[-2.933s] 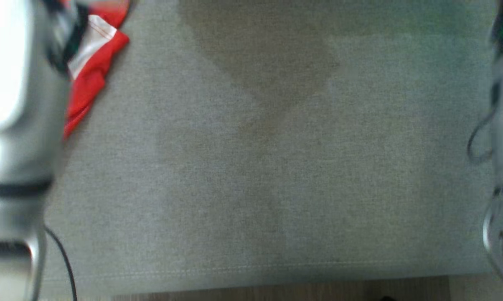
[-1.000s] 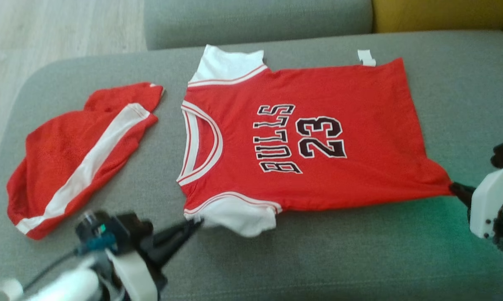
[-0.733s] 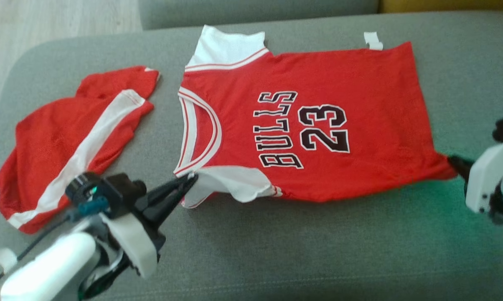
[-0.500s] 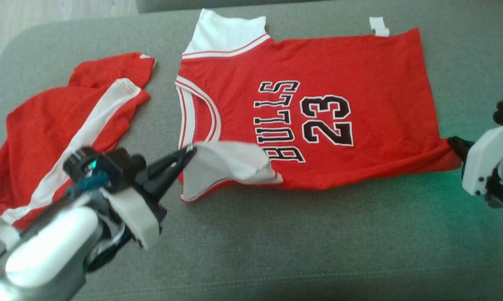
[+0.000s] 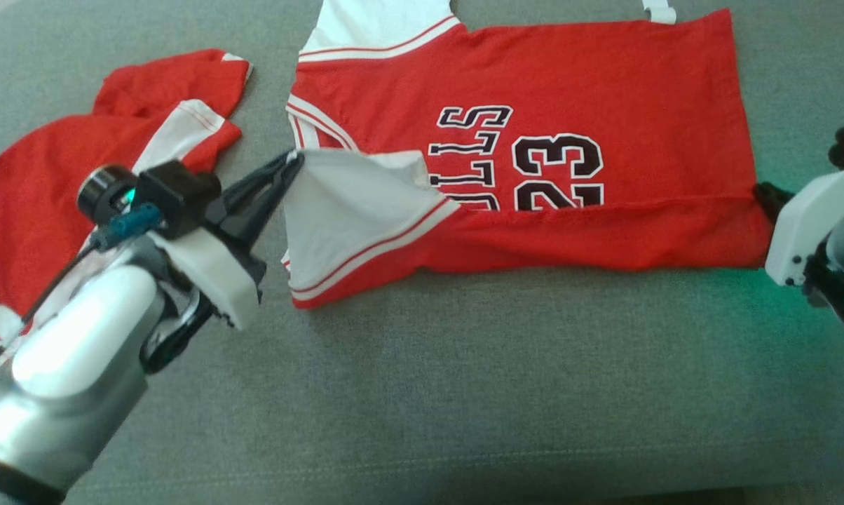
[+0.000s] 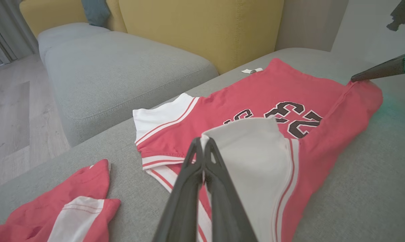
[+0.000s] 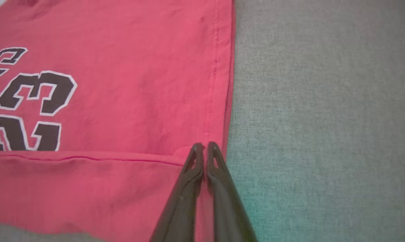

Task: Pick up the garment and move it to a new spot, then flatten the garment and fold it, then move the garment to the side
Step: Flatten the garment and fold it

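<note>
The red jersey (image 5: 569,77) lies spread on the grey sofa seat (image 5: 464,393), collar toward the robot's left, so the flattening looks done. The fold is under way. The left gripper (image 5: 294,158) is pressed together on the corner of the white sleeve (image 5: 345,210) and holds it up over the chest. The right gripper (image 5: 760,191) is pinched on the near corner of the hem (image 7: 219,101). Between them the near long edge lies turned over onto the front, covering the lower part of the lettering and the number – I'd say the first lengthwise fold is roughly half made. What remains, by my reckoning: lay that edge down, fold again, then shift the bundle aside – perhaps toward the red shorts (image 5: 29,182) lying crumpled just beside the collar.
</note>
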You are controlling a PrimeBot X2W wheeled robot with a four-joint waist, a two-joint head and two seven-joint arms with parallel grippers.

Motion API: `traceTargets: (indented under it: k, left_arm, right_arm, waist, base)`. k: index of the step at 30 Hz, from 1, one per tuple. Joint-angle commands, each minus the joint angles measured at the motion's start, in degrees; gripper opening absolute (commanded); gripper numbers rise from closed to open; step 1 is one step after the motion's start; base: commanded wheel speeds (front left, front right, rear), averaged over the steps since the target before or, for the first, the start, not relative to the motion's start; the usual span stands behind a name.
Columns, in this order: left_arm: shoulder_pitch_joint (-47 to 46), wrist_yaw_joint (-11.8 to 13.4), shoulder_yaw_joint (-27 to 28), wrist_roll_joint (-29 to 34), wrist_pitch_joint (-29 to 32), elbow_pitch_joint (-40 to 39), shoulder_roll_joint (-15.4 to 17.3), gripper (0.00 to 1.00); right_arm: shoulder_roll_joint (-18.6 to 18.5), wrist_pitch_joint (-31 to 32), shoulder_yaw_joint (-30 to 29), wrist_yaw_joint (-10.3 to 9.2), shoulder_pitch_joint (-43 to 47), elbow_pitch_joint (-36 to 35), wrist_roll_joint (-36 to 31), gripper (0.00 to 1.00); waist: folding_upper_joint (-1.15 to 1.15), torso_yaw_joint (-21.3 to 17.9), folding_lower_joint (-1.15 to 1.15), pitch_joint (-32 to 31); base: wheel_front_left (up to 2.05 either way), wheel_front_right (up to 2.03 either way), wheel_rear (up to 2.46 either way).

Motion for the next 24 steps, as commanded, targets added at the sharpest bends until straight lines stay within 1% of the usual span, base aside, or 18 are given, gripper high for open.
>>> traceTargets:
  k: [1, 8, 9, 10, 11, 14, 15, 17, 20, 24]
  left_arm:
    - [-3.87, -0.08, 2.88, 0.45, -0.85, -0.4, 1.43, 0.0]
    - [-8.76, -0.42, 1.52, 0.84, -1.65, 6.83, -1.79, 0.0]
    - [-9.24, -0.43, 1.46, 0.9, -1.71, 7.92, -2.18, 0.42]
    - [-9.66, -0.28, 1.59, 1.06, -1.77, 9.05, -2.56, 0.93]
    - [-9.93, 0.16, 1.87, 1.17, -1.84, 10.13, -2.98, 1.0]
    - [-10.02, 2.04, 3.73, 0.65, -2.04, 12.5, -4.35, 1.0]
    - [-10.02, 2.04, 3.73, 0.65, -2.04, 12.5, -4.35, 1.0]
    - [-9.57, 3.77, 6.29, -0.22, -2.13, 12.74, -5.4, 1.0]
    - [-7.39, 6.28, 11.86, -0.87, -2.16, 9.88, -6.84, 1.0]
    - [-1.16, 9.48, 21.21, -0.72, -2.18, 3.07, -9.81, 1.0]
  right_arm:
    - [-0.38, -0.82, 0.26, 0.37, -1.98, -1.45, -0.44, 0.0]
    - [1.03, -3.89, 0.97, 0.37, -4.6, 1.17, -1.59, 0.0]
    - [1.17, -5.0, 0.94, 0.37, -4.93, 1.43, -2.01, 0.22]
    - [1.41, -6.12, 0.92, 0.37, -5.17, 1.66, -2.24, 0.81]
    - [1.71, -7.32, 0.67, 0.37, -5.38, 1.94, -2.24, 1.0]
    - [2.25, -11.31, 0.58, 0.37, -5.75, 2.15, -2.63, 1.0]
    - [2.25, -11.31, 0.58, 0.37, -5.75, 2.15, -2.63, 1.0]
    - [2.77, -15.72, -0.08, 0.37, -5.65, 1.14, -2.31, 1.0]
    - [3.34, -23.56, -0.85, 0.37, -4.61, -1.57, -2.71, 1.0]
    - [4.29, -32.95, -2.15, 0.37, -1.2, -5.61, -4.77, 1.0]
  waist:
    - [0.0, -0.17, -0.01, 0.54]
    - [0.0, -0.9, -0.01, 1.95]
    - [0.0, -1.0, -0.01, 2.03]
    - [0.0, -1.08, -0.01, 2.06]
    - [0.0, -1.16, -0.01, 2.02]
    - [0.0, -1.27, -0.01, 1.64]
    - [0.0, -1.27, -0.01, 1.64]
    - [0.0, -1.2, -0.01, 1.04]
    - [0.0, -1.04, -0.01, -0.08]
    - [0.0, -0.96, -0.01, -2.21]
  base:
    - [0.0, 0.0, 0.0]
    - [0.0, 0.0, 0.0]
    - [0.0, 0.0, 0.0]
    - [0.0, 0.0, 0.0]
    - [0.0, 0.0, 0.0]
    - [0.0, 0.0, 0.0]
    - [0.0, 0.0, 0.0]
    - [0.0, 0.0, 0.0]
    - [0.0, 0.0, 0.0]
    - [0.0, 0.0, 0.0]
